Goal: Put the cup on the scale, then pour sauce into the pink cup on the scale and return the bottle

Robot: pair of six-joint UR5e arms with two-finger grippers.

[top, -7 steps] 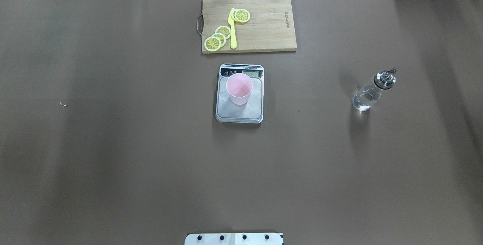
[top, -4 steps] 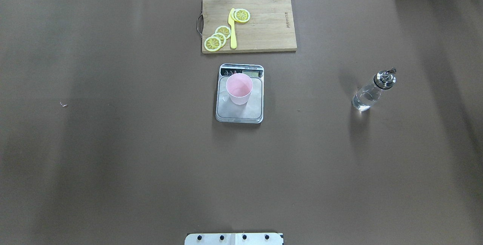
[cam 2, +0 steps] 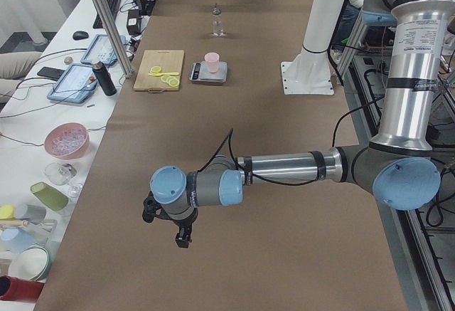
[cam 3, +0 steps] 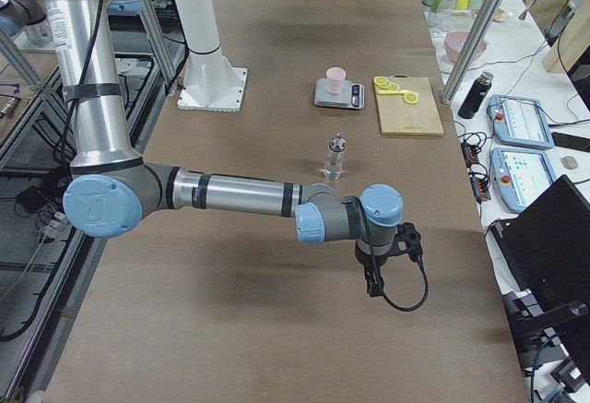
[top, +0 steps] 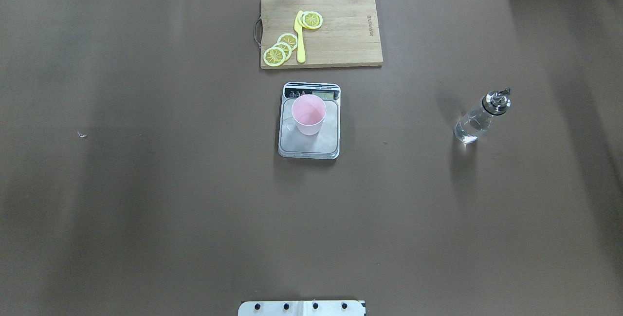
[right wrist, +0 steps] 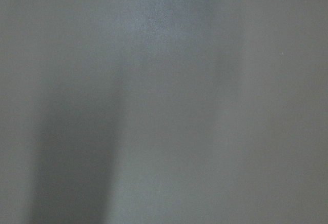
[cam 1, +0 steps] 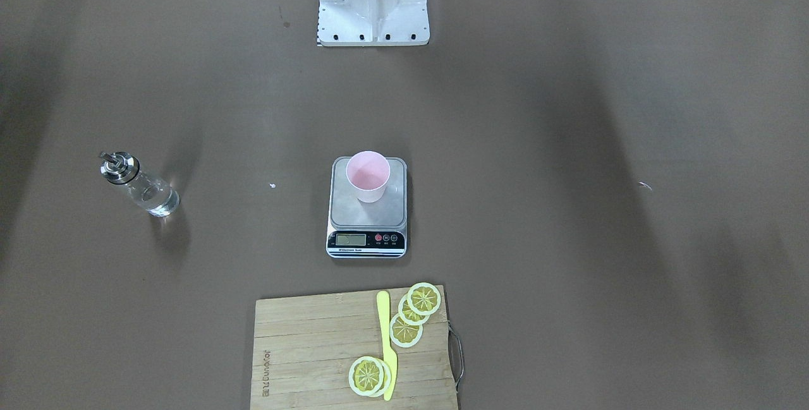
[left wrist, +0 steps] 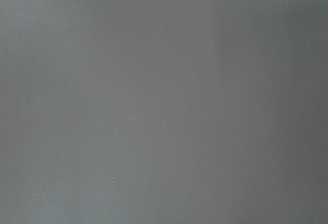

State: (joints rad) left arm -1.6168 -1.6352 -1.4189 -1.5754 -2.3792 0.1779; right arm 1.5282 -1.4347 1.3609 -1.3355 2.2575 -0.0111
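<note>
The left gripper [cam 2: 182,234] and right gripper [cam 3: 371,278] hang over bare table [top: 146,184] near its two ends, touching nothing. Only the side views show them, so I cannot tell whether their jaws are apart or together. The cup [top: 308,114] stands mouth up on the scale [top: 311,148]; whether it holds liquid I cannot tell. The bottle [top: 474,121] stands upright, long axis vertical, well apart on the robot's right, part filled with clear sauce [top: 466,132], its spout turned away from the scale. The scale's display faces the board [top: 340,38].
</note>
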